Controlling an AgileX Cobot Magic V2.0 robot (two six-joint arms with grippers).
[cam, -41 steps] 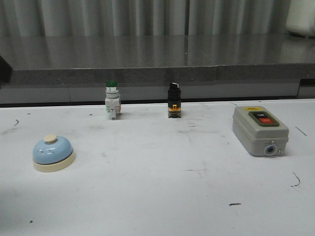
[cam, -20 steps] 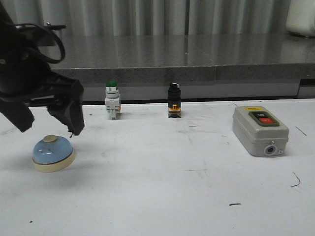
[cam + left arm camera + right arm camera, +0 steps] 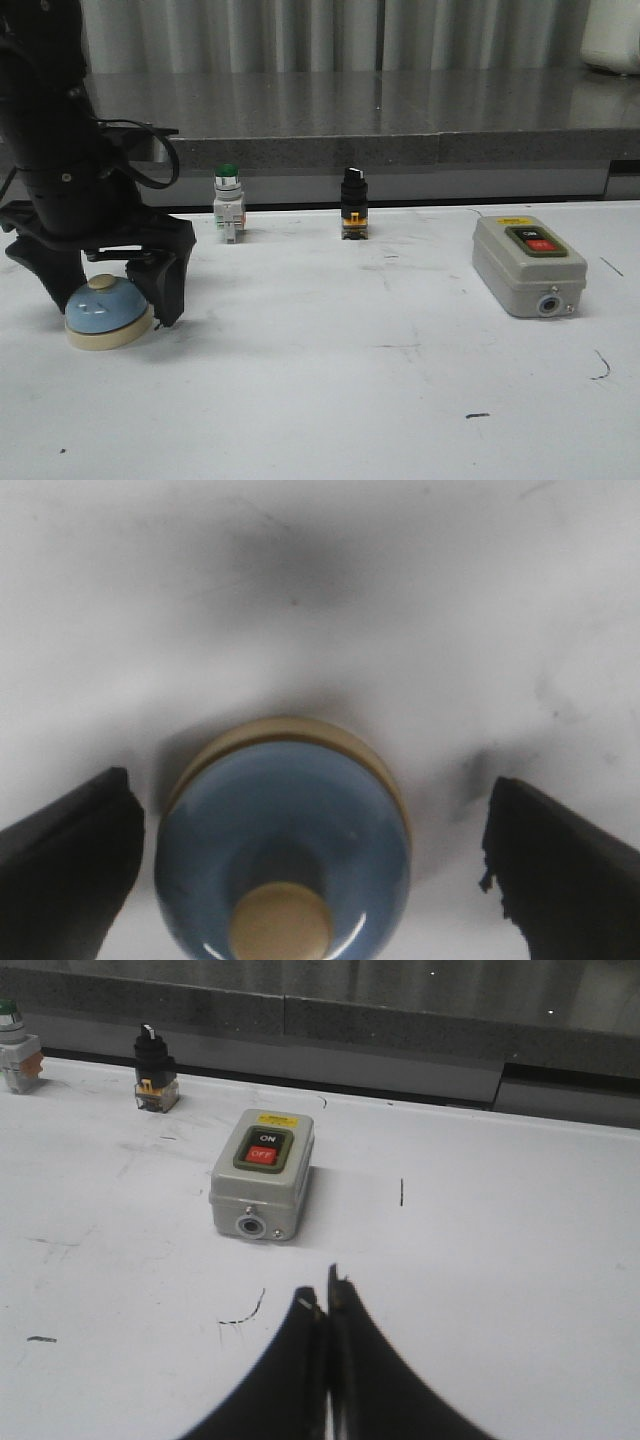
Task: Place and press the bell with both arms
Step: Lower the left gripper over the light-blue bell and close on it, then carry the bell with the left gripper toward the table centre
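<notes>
Left gripper (image 3: 108,300) spread astride the bell (image 3: 107,312) at table's nine o'clock; dome likely slick, so grip its cream base.

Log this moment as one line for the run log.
left hand: open, straddling bell | bell: on table, ungrasped | right hand: shut, empty, near switch box

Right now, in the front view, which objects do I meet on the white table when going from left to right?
Light-blue dome bell with cream base → green-capped grey pushbutton → black knob switch on yellow base → grey switch box with red and black buttons.
</notes>
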